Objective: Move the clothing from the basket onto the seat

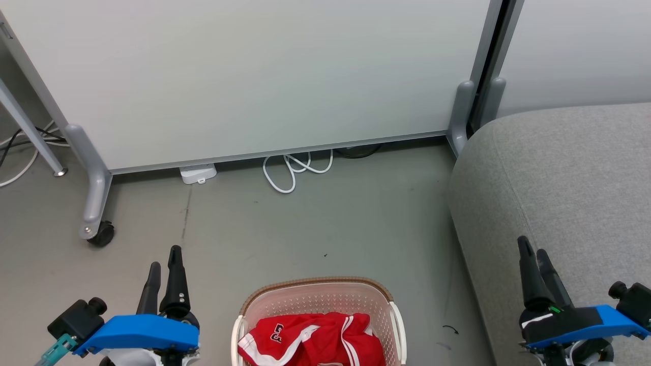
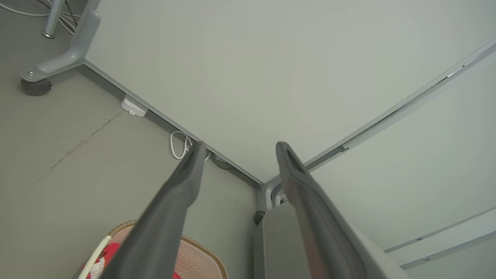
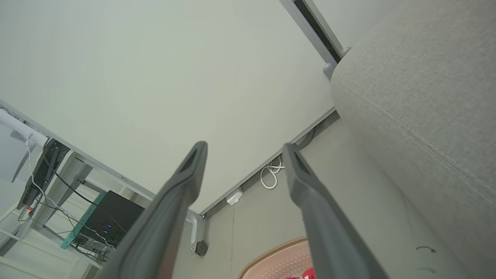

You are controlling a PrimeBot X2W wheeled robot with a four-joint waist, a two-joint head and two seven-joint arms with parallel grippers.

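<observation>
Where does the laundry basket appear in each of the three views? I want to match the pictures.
Head view: the basket is at the bottom centre.
Left wrist view: the basket is at the bottom edge, left of centre.
Right wrist view: the basket is at the bottom edge, just right of centre.
Shared landmark: the white cable loop at the foot of the partition.
</observation>
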